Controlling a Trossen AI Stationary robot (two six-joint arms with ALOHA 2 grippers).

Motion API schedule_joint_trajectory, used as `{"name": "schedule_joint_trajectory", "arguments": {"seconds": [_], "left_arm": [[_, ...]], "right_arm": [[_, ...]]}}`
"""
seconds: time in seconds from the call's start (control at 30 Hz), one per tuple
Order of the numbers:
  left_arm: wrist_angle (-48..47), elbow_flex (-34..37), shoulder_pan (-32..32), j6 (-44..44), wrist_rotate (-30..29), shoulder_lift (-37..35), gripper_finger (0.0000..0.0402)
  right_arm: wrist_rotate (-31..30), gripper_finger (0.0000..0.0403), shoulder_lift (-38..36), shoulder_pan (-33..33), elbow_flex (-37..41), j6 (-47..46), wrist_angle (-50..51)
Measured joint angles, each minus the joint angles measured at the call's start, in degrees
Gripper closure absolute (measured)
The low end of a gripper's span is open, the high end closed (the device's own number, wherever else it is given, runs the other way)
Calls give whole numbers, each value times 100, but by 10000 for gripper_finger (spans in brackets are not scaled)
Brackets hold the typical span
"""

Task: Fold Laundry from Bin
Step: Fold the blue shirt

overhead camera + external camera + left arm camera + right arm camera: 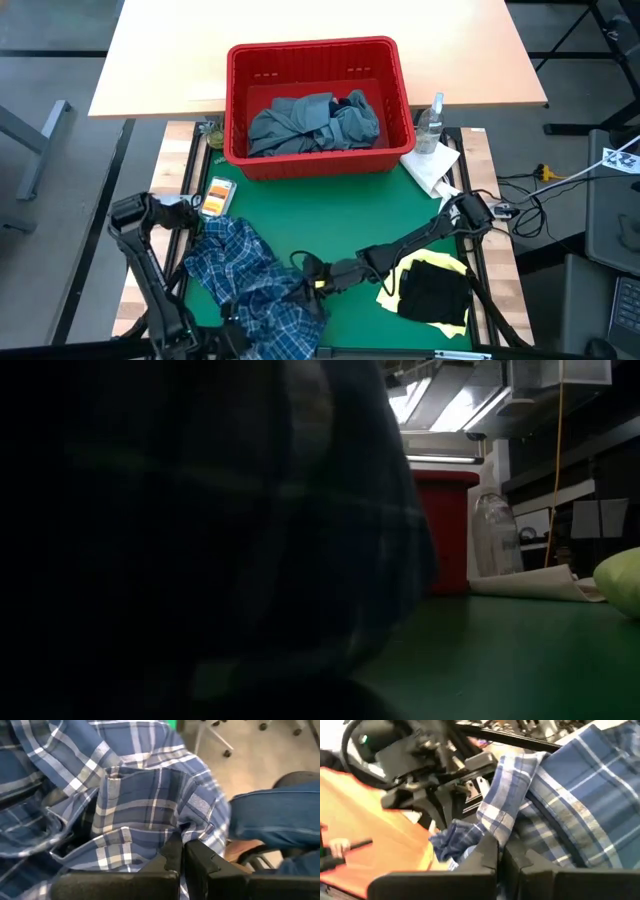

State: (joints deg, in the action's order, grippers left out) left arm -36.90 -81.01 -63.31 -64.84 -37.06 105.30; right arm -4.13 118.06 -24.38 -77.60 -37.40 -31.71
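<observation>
The blue-white plaid shirt (200,530) hangs right against the low camera, a dark checked mass filling most of that view. From above it shows as a crumpled heap (255,280) on the green mat (340,215), at the front edge of the bench toward its left corner, with folds bunched and the cloth rising in ridges. Its pattern is mid-blue crossed by white and darker stripes, and a placket with a button shows in the left wrist view (150,805).

The left gripper (181,855) has its two dark fingers pressed together on a fold of the shirt near the front edge. The right gripper (500,845) is likewise clamped on a narrow hanging strip of the plaid (505,795); from above it sits at the shirt's right side (318,280), its arm reaching in from the bench's right edge.

Right of the shirt, near the front right corner, the dark navy garment (435,292) lies flat on top of the small yellow one (395,295), whose edges poke out around it.

At the back of the mat stands the red bin (318,105), holding the large grey-blue garment (310,122) in a loose rumpled pile. Just beside the bin's right wall are a clear bottle (432,122) and a white paper towel (432,165). A small orange packet (216,195) lies near the left edge of the mat.
</observation>
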Motion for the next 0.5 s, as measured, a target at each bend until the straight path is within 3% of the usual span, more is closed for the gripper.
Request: {"name": "schedule_joint_trajectory", "arguments": {"seconds": [0.23, 0.5], "left_arm": [[-1031, -480, -350, -408, -334, -4, 400], [-2771, -460, -542, -2196, -369, -4, 401]], "right_arm": [[-7, 400, 0, 76, -575, 1089, 679], [-30, 401, 154, 524, -647, 1348, 911]]}}
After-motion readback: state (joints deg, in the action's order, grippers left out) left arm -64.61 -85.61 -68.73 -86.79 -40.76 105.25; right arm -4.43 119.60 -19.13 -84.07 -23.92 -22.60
